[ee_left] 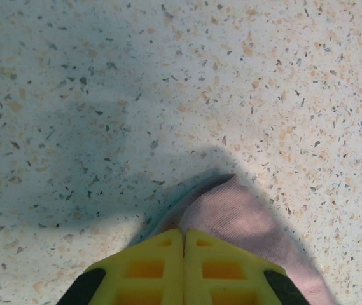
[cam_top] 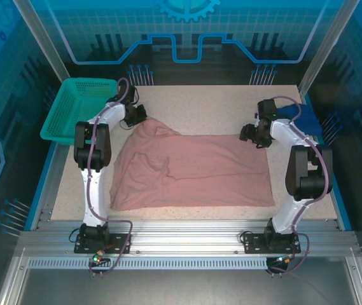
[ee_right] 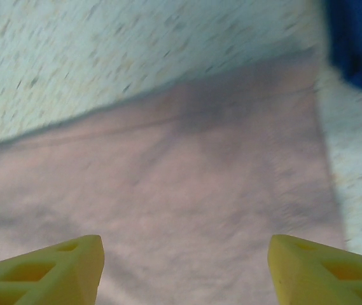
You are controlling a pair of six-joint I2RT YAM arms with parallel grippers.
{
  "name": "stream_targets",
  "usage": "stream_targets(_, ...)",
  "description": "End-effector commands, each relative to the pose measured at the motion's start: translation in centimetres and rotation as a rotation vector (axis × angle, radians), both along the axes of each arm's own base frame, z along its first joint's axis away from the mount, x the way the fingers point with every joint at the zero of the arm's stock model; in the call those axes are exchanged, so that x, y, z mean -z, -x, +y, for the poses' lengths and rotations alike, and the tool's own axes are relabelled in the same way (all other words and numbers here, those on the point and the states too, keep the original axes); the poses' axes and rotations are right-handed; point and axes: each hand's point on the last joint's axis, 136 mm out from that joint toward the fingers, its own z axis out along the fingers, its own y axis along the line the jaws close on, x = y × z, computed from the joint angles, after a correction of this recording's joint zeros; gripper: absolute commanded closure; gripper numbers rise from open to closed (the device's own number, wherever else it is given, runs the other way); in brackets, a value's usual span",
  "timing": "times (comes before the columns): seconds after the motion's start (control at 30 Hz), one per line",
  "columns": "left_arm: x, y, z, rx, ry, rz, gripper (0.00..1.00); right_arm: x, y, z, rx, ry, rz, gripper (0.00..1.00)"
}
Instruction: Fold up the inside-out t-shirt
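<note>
Top view: the shirt is lying spread across the middle of the table, rumpled toward its left side. My left gripper is sitting at its upper-left corner, to the right of the basket. My right gripper is hovering by the upper-right corner, with the blue shirt just beyond it at the right edge. With only one corner in hand, I am risking a lopsided pull. Lifting now would, I judge, drag the cloth sideways and deepen that rumple.

Left wrist view: my left gripper is clenched, its jaws meeting at the bottom of the frame, and it seems to be pinching the shirt — only a small peak of pink is poking out above them onto the table. That is a thin bite. A quick tug could slide the corner out.

Right wrist view: my right gripper is standing released, its jaws wide apart and holding nothing, over the shirt. The frame is soft, so I cannot tell how near the cloth they are. The shirt's edge is running down the right of the frame, and the blue shirt is sitting in the upper-right corner — closing too far that way could miss the hem or snag the wrong garment.
</note>
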Motion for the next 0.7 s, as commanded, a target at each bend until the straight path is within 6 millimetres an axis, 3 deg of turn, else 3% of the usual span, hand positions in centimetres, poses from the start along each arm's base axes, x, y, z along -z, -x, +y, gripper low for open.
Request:
stream_targets(0.0, -3.5, -0.5, -0.3, 0.026, 0.006, -0.058, 0.98, -0.2, -1.9, -3.0, 0.145, 0.060, -0.013, 0.30)
stream_targets(0.23, -4.9, -0.6, -0.7, 0.034, 0.030, -0.092, 1.00, 1.4, -4.1, -5.5, 0.232, 0.115, 0.042, 0.34)
stream_targets(0.67, -5.9, -0.4, -1.1, 0.040, 0.053, -0.115, 1.00, 4.2, -5.8, -5.5, 0.232, 0.114, 0.114, 0.51)
